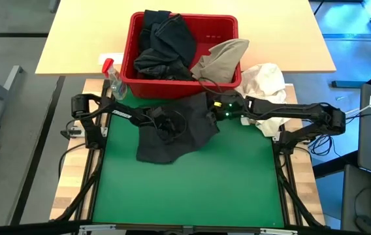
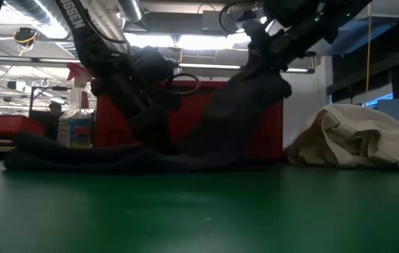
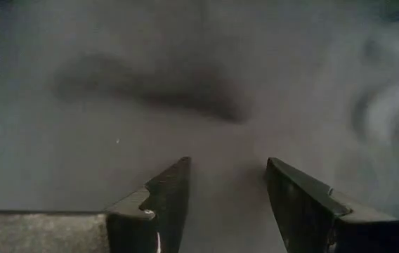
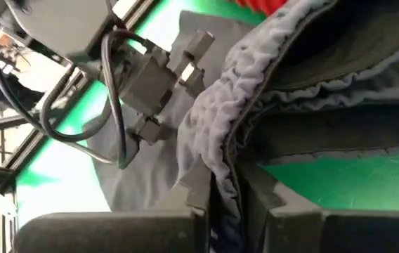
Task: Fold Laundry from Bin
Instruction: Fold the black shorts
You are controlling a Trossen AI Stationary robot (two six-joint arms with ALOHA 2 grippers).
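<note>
One dark garment [image 1: 172, 140] on mat, three in bin [image 1: 228, 26].

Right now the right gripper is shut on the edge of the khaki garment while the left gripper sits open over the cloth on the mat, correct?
Not quite. The right gripper is shut on the dark charcoal garment, as the right wrist view shows; the khaki garment hangs over the bin's rim. The left gripper is open.

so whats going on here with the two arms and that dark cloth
The right hand is shut on the edge of a dark garment, lifting that side off the green mat. The left hand is open, down on the same garment. More laundry sits in the red bin behind.
</note>
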